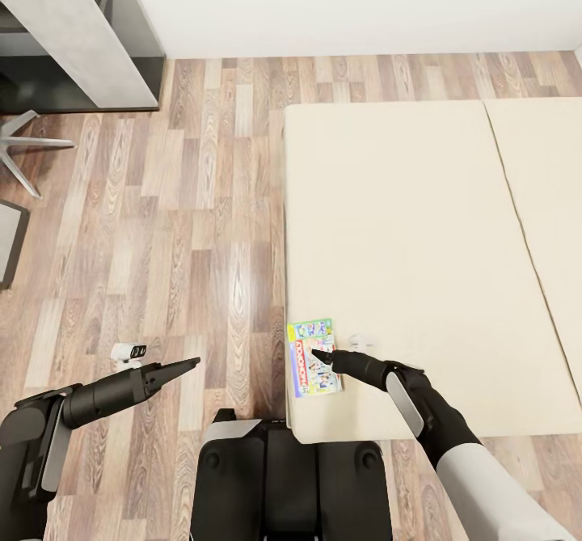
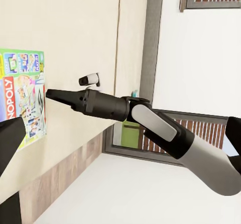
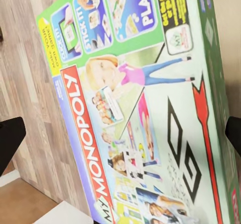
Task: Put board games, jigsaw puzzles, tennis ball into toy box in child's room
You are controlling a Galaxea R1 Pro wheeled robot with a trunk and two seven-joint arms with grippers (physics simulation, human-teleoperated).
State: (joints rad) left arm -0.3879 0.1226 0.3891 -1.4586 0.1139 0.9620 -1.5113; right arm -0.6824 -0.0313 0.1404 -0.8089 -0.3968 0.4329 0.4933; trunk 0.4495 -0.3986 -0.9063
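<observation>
A board game (image 1: 312,357) with a green edge and a red Monopoly banner lies flat on the near left corner of the bed (image 1: 420,226). My right gripper (image 1: 321,356) hovers low over its lid, pointing along it, open and holding nothing. In the right wrist view the lid (image 3: 135,108) spans the space between the two wide-apart fingertips (image 3: 10,141). My left gripper (image 1: 187,363) is open and hangs over the floor left of the bed, its fingers (image 2: 9,143) facing the game (image 2: 22,96) and the right gripper (image 2: 52,95).
A small white wrist camera on my right arm shows just right of the game, and another (image 1: 128,352) shows on my left arm. A grey desk end (image 1: 81,31) and chair legs (image 1: 20,149) stand at the far left.
</observation>
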